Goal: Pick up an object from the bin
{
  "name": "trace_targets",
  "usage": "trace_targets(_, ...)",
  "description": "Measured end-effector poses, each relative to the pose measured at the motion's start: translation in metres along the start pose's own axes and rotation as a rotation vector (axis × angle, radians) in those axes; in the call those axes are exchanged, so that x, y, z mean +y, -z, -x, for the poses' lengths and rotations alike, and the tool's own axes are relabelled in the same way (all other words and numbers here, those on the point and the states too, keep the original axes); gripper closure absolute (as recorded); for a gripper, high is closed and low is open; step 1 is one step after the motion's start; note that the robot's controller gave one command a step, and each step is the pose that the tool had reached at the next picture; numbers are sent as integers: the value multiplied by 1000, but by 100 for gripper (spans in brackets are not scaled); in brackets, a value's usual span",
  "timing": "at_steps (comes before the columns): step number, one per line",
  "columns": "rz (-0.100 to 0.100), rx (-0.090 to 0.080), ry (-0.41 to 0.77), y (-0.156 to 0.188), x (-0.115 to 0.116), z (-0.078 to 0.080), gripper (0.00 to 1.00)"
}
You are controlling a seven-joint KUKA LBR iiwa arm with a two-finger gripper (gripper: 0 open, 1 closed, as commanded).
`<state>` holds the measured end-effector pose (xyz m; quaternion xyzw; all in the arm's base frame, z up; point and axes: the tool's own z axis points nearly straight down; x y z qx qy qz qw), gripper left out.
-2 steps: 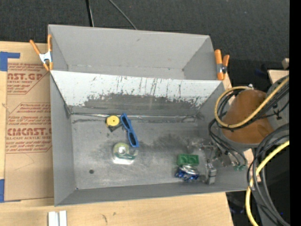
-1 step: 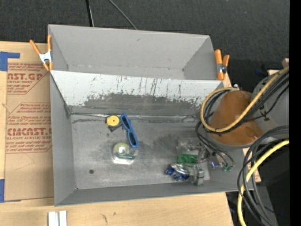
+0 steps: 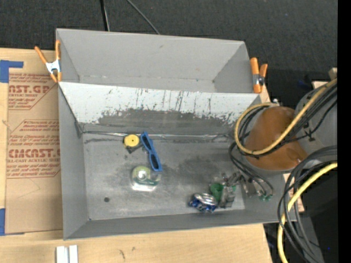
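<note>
My gripper (image 3: 232, 189) is low in the bin's front right corner, under the arm's orange cover. Just to its left, touching or nearly so, a small green piece (image 3: 217, 189) sits beside a crumpled blue and silver thing (image 3: 202, 203) near the front wall. Whether the gripper holds either of them I cannot tell. Farther left, a pale round see-through thing (image 3: 143, 177) rests on the floor. A blue strip (image 3: 151, 152) leans across its far edge.
A small yellow disc (image 3: 131, 141) lies near the back wall, left of the blue strip's far end. Black and yellow cables loop around the arm at the bin's right wall.
</note>
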<state>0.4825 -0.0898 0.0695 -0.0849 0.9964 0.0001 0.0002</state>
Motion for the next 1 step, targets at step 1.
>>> trace_targets(1,-3,-9,49,133,0,8,100)
